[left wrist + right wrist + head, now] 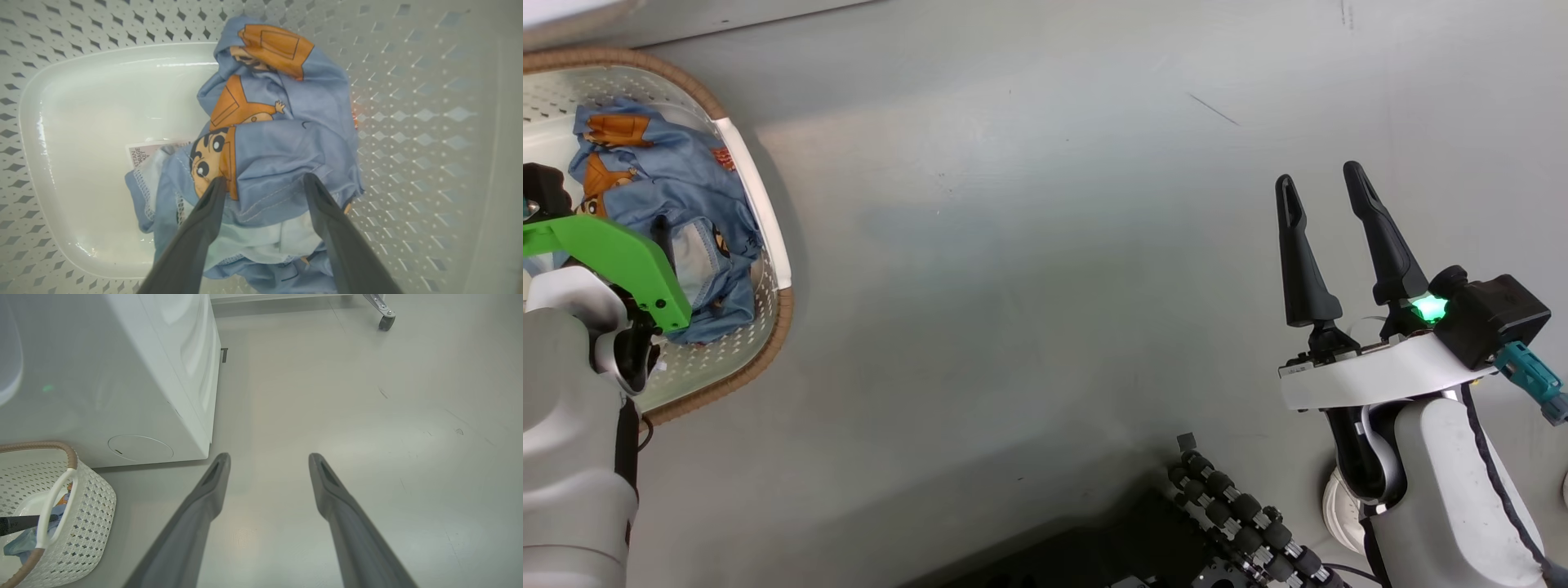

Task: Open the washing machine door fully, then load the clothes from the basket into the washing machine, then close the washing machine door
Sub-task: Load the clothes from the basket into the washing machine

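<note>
Looming ahead and left of the right gripper (268,456), which hangs spread and empty, the washing machine (122,375) presents a white corner; whether its door stands open I cannot tell. Loading looks barely begun: the basket (408,122) surrounds the left gripper (265,178), jaws wide, unclosed, straddling the clothes (286,155) heaped inside.

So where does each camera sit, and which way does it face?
Head view: on the head, looking down at the floor; left forearm over the basket, right jaws open.
Left wrist view: on that wrist, looking into the basket at the clothes; left jaws open over them.
Right wrist view: on that wrist, facing floor and washing machine; right jaws open.
All three share the basket.
</note>
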You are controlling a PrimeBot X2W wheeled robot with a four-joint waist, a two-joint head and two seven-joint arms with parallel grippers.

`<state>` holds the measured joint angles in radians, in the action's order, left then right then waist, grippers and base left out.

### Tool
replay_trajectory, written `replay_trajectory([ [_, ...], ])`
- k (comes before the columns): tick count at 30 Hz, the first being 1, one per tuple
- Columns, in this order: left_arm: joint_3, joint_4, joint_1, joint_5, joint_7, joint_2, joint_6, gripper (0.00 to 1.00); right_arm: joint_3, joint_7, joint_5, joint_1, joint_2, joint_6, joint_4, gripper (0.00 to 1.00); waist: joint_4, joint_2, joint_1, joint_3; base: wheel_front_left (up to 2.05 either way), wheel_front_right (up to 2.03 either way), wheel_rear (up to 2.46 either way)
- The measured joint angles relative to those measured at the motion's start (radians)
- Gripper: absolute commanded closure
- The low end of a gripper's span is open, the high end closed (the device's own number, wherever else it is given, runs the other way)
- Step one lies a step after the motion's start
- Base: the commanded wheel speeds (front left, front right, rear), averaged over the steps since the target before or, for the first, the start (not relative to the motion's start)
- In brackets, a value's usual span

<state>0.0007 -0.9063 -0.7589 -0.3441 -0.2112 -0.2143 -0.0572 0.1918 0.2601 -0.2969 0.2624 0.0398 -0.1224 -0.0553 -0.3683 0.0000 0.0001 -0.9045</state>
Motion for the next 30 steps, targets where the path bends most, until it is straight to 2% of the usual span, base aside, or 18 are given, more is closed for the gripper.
replay_trajectory([
  [16, -0.035, -0.082, -0.083, 0.045, 0.011, -0.004, 0.015, 0.0, -0.02, 0.0, 0.029, -0.002, -0.001, 0.0, 0.04, 0.0, -0.002, 0.0, -0.0001, -0.06, 0.0, 0.0, 0.0],
  [23, -0.065, -0.114, -0.125, 0.065, 0.022, 0.014, 0.015, 0.0, -0.053, 0.0, 0.04, -0.008, 0.001, 0.0, 0.058, 0.0, 0.003, 0.0, -0.0001, -0.082, 0.0, 0.0, 0.0],
  [24, -0.07, -0.116, -0.129, 0.071, 0.03, 0.014, 0.015, 0.24, -0.053, 0.0, 0.043, -0.01, 0.001, 0.0, 0.06, 0.0, 0.005, 0.0, -0.0001, -0.085, 0.0, 0.0, 0.0],
  [25, -0.072, -0.119, -0.132, 0.076, 0.038, 0.014, 0.017, 0.55, -0.052, 0.0, 0.044, -0.01, 0.001, 0.0, 0.061, 0.0, 0.007, 0.0, -0.0001, -0.088, 0.0, 0.0, 0.0],
  [27, -0.073, -0.125, -0.134, 0.08, 0.053, 0.012, 0.024, 1.0, -0.048, 0.0, 0.045, -0.011, 0.0, 0.0, 0.061, 0.0, 0.011, 0.0, -0.0001, -0.092, 0.0, 0.0, 0.0],
  [30, -0.075, -0.148, -0.137, 0.08, 0.071, 0.011, 0.024, 1.0, -0.048, 0.0, 0.046, -0.011, 0.0, 0.0, 0.063, 0.0, 0.013, 0.0, -0.0001, -0.096, 0.0, 0.0, 0.0],
])
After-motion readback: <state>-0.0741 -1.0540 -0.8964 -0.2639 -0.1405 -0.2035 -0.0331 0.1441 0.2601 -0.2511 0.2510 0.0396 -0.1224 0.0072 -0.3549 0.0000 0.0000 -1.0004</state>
